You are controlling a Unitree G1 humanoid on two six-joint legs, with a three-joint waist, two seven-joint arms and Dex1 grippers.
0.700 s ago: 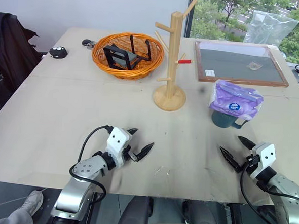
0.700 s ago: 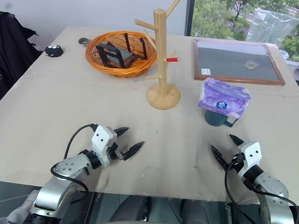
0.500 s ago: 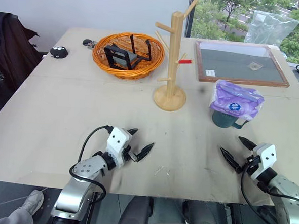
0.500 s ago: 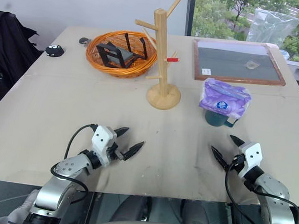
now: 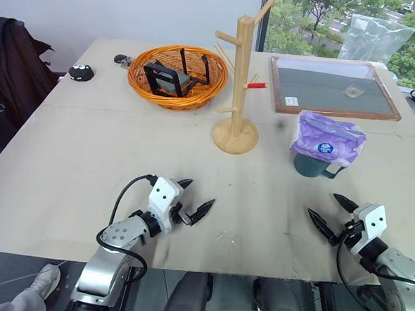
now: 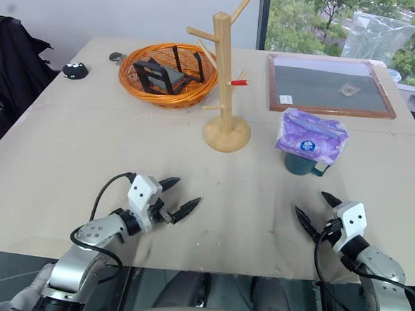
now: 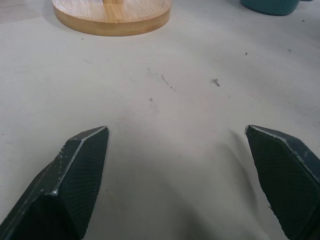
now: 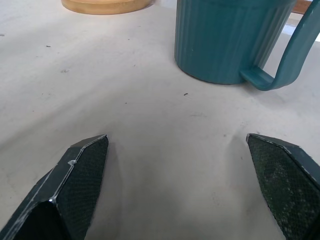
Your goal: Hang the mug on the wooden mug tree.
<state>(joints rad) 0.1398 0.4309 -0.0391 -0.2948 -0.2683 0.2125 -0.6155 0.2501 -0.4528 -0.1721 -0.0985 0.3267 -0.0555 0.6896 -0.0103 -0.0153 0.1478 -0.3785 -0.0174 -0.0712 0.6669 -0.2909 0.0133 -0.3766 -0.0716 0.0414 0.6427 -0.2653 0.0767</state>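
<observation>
The teal mug (image 5: 310, 166) stands upright on the table at the right, its loop handle (image 8: 295, 50) turned to the right. A purple packet (image 5: 328, 137) lies over its mouth and hides the inside. The wooden mug tree (image 5: 241, 73) rises mid-table on its round base (image 7: 112, 15), its pegs bare. My right gripper (image 5: 323, 205) hovers open near the front edge, a short way in front of the mug and pointing at it. My left gripper (image 5: 197, 194) is open too, low over the table in front of the tree, with nothing between its fingers.
An orange wicker basket (image 5: 143, 82) holding dark objects sits left of the tree. A wood-framed grey board (image 5: 331, 87) lies at the back right. A small black object (image 5: 80, 71) rests near the far left edge.
My right gripper has eased slightly back toward the table's near edge. The left gripper, mug and tree have stayed put.
</observation>
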